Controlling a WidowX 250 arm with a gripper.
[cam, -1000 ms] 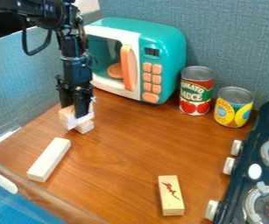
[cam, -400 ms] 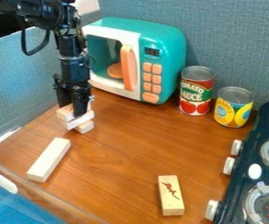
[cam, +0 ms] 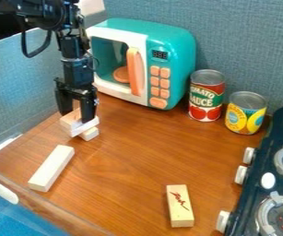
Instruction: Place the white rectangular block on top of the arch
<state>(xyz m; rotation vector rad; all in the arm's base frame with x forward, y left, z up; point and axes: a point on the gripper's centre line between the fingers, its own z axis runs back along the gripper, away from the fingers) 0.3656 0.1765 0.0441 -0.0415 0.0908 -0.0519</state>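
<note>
At the left of the counter, my gripper [cam: 76, 113] hangs over a small block stack, its two fingers spread with a gap between them. The stack has a light wooden block [cam: 71, 118] at its upper left and a whitish rectangular block [cam: 85, 126] across its front. A lower wooden block [cam: 90, 134] shows beneath. The gripper hides part of the stack, so I cannot tell whether these pieces form an arch or whether the fingers touch them. Nearer the front lies a long pale block [cam: 51, 168].
A teal toy microwave [cam: 171, 60] stands behind, with a tomato sauce can [cam: 206, 96] and a yellow-labelled can [cam: 245, 113] to its right. Another wooden block [cam: 180, 206] lies at the front. A toy stove [cam: 279, 138] borders the right side; grey panels enclose the back and left.
The gripper's fingers have spread apart over the stack, and the wrist has not shifted. The long pale block and the front block have not moved.
</note>
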